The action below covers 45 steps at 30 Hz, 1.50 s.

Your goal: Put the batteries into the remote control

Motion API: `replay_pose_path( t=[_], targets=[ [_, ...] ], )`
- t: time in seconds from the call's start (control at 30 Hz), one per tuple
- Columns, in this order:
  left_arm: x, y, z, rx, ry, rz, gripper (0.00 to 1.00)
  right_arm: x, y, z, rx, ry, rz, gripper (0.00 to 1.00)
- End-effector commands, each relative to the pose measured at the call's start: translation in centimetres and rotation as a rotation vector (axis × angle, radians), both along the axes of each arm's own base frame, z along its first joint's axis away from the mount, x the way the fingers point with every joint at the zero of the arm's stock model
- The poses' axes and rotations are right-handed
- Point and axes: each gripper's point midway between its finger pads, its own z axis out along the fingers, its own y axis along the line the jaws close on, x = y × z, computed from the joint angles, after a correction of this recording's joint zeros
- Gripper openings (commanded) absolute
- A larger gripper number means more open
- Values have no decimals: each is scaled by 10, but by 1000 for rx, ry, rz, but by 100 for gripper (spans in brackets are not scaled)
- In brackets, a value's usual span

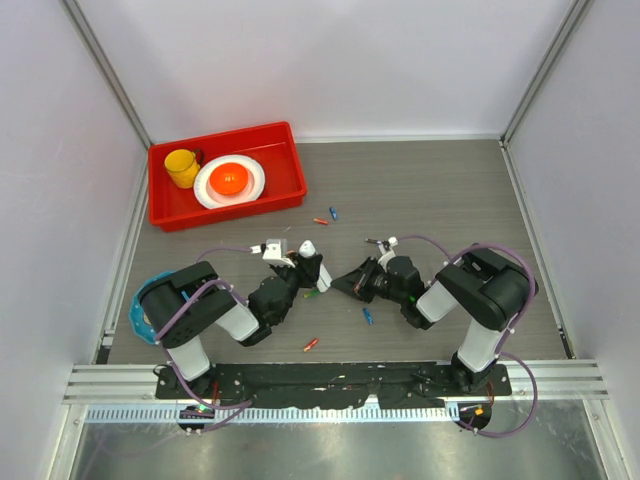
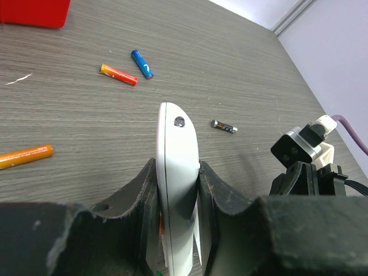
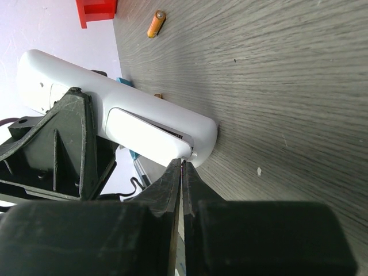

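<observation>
My left gripper [image 1: 303,268] is shut on the white remote control [image 1: 307,250] and holds it on edge; in the left wrist view the remote [image 2: 177,150] stands between the two fingers. In the right wrist view the remote [image 3: 86,92] lies slanted, back side showing, with the white cover piece [image 3: 144,132] on it. My right gripper [image 3: 182,164] is shut, its tips touching the cover's end; in the top view it [image 1: 341,284] points at the remote. Loose batteries lie around: orange-red [image 2: 118,74], blue [image 2: 141,63], dark [image 2: 223,126], orange [image 2: 26,156].
A red bin [image 1: 165,210] at the back left holds a yellow cup [image 1: 182,166] and a white plate [image 1: 208,190] with an orange thing. More batteries lie near the arms, blue [image 1: 367,316] and orange-red [image 1: 311,344]. A teal object [image 1: 140,318] sits at the left edge.
</observation>
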Motion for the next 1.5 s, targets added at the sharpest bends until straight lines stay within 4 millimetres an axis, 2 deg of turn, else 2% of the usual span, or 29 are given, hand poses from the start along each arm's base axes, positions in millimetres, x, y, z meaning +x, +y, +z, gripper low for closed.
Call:
replay_pose_path(
  t=[0.0, 0.7, 1.27, 1.37, 1.47],
  targets=[
    [-5, -4, 38, -126, -99, -20, 0, 11, 3, 34, 71, -124, -17, 9],
    [-9, 2, 42, -159, -92, -14, 0, 10, -1, 21, 37, -111, -17, 10],
    [-11, -2, 47, -193, -84, -33, 0, 8, -1, 21, 43, -107, -7, 25],
    [-11, 0, 45, -186, -82, -25, 0, 7, -1, 26, 46, -121, -6, 31],
    [-10, 1, 43, -179, -80, -19, 0, 6, -3, 29, 21, -131, 1, 40]
  ],
)
